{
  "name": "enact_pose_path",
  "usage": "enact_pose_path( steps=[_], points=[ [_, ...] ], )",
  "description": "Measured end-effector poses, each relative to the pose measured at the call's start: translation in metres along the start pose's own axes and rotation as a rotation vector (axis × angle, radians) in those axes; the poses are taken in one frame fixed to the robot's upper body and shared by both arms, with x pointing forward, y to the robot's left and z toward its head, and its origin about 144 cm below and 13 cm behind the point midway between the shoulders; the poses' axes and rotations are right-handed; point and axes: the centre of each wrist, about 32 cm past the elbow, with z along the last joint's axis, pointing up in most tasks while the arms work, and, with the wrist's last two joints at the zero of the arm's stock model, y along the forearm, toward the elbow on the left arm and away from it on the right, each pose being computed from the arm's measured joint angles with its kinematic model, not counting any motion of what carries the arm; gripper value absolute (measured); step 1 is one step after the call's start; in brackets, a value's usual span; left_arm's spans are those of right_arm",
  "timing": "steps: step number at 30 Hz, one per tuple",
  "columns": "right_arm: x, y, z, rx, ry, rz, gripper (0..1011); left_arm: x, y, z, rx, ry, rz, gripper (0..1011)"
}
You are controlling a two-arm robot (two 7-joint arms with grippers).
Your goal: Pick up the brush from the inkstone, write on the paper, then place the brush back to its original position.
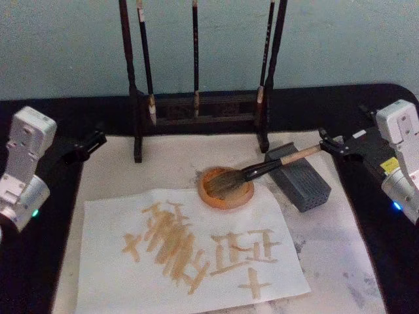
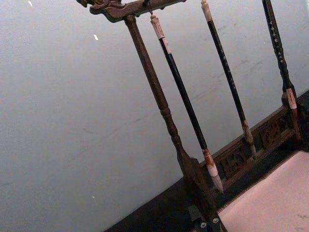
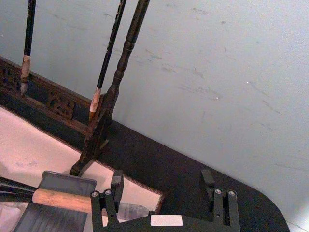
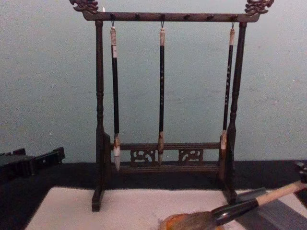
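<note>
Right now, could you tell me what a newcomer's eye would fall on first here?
The paper at the front bears tan brush-written characters. Behind it the brush lies with its bristles in the inkstone and its handle propped on a grey block, with the open right gripper close by the handle's end. A tall wooden rack with three thin brushes stands at the back, and the left gripper is parked at the left.

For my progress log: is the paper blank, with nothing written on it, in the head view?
No, the paper carries tan characters brushed across its middle.
</note>
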Motion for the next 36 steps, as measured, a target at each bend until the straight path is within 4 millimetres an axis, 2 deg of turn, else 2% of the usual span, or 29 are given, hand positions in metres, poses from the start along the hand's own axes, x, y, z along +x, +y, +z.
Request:
enact_pose_path(
  steps=[36],
  points=[
    [0.0000,0.0000,0.0000,0.000,0.000,0.000,1008,0.0000,0.0000,0.0000,0.000,0.000,0.000,1002]
  ],
)
